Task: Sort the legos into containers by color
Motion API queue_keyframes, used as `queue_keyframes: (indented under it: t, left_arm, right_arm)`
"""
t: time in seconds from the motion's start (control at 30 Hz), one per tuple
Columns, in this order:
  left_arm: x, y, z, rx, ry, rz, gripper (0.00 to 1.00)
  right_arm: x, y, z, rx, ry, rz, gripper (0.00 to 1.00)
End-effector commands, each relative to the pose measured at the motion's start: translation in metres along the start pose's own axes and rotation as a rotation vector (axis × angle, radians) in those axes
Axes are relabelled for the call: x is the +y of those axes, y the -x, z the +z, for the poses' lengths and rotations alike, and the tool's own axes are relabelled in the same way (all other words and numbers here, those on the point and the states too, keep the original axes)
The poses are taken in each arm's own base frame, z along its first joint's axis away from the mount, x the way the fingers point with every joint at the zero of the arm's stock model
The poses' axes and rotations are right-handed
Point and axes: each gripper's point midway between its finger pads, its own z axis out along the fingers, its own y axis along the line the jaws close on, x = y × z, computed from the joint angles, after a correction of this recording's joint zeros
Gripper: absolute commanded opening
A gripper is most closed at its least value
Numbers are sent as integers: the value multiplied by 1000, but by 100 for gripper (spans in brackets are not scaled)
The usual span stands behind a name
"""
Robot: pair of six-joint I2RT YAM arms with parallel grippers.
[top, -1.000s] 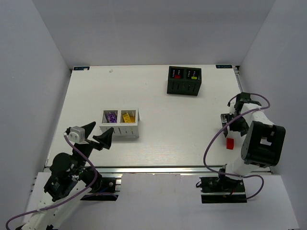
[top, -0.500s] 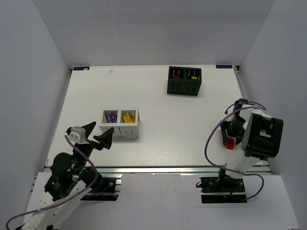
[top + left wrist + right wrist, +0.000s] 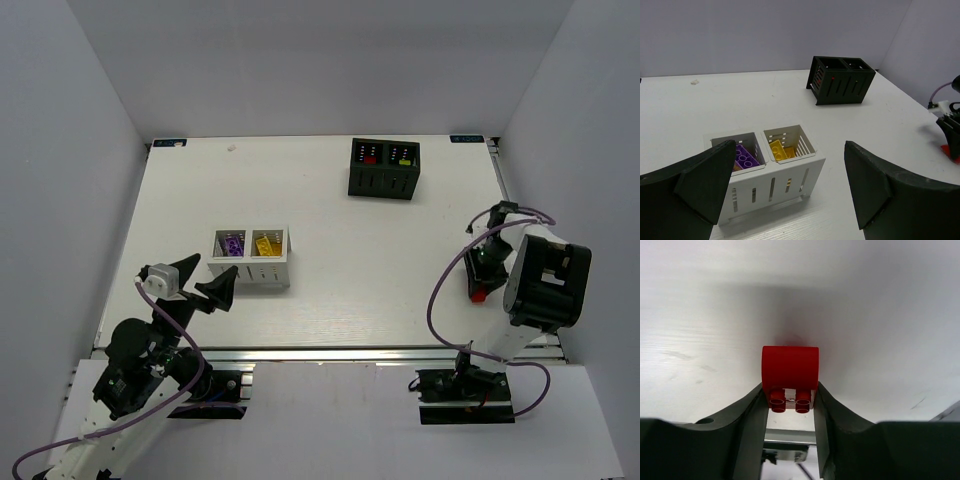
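Red brick half hidden (under right gripper).

The right claw sits over a red lego. The left claw hangs spread beside the white box.

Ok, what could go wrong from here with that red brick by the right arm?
1. The right gripper clamps only the near end of the small red studded plastic brick. Much of it sticks out past the fingertips, so it may pivot or slip when lifted.
2. It lies near the right edge of the white table, so a dropped brick could fall off.
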Motion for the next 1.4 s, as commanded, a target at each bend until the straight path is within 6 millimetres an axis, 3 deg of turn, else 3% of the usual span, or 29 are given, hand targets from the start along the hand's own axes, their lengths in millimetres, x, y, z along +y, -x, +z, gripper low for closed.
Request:
queue_keyframes:
  t: [0.0, 0.07, 0.1, 0.17, 0.27, 0.3, 0.33, 0.37, 0.4, 0.43, 0.5, 0.63, 0.77, 0.97, 1.07, 1.1, 1.17, 1.2, 1.3, 1.37]
  left_arm:
    - [2, 12, -7, -65, -2, -4, 98]
    - [2, 11, -6, -62, -4, 0, 98]
    - [1, 10, -5, -59, -6, 2, 98]
    - [3, 6, -3, -39, 4, 14, 98]
    - [7, -2, 5, 2, 38, 36, 98]
    - [8, -4, 6, 12, 46, 41, 98]
    - [9, -8, 9, 32, 54, 52, 98]
    - [10, -10, 11, 43, 63, 57, 98]
    - [13, -11, 12, 49, 79, 63, 98]
    - [14, -13, 13, 57, 84, 70, 98]
    - [15, -16, 17, 71, 91, 86, 98]
    - [16, -18, 19, 81, 101, 97, 98]
    - [17, -19, 18, 81, 102, 96, 98]
    - [18, -19, 18, 79, 110, 96, 98]
    - [18, -20, 18, 82, 110, 97, 98]
    - [18, -19, 18, 80, 109, 95, 98]
    - [16, -20, 18, 81, 99, 93, 98]
    - [16, -20, 18, 81, 98, 94, 98]
    - [14, -20, 18, 82, 90, 94, 98]
    - [14, -20, 18, 82, 86, 89, 98]
  right_arm:
    - [27, 73, -44, -283, 149, -207, 0]
    - [49, 93, -64, -356, 245, -335, 0]
    - [76, 116, -84, -431, 308, -429, 0]
    - [96, 141, -101, -508, 337, -527, 0]
    - [157, 188, -127, -622, 304, -713, 0]
    - [165, 200, -126, -636, 304, -722, 0]
    - [174, 227, -150, -731, 282, -730, 0]
    - [182, 241, -163, -777, 280, -728, 0]
    - [200, 253, -159, -772, 309, -695, 0]
    - [208, 278, -190, -869, 300, -683, 0]
    - [230, 310, -216, -952, 347, -631, 0]
    - [248, 349, -226, -1049, 344, -586, 0]
    - [257, 369, -232, -1120, 307, -561, 0]
    - [261, 382, -219, -1129, 296, -537, 0]
    - [262, 384, -207, -1109, 292, -526, 24]
    - [263, 384, -204, -1102, 290, -525, 38]
    - [261, 381, -203, -1089, 285, -518, 50]
    - [258, 381, -201, -1085, 281, -512, 63]
    - [256, 377, -209, -1090, 276, -495, 72]
    - [252, 375, -222, -1115, 265, -485, 73]
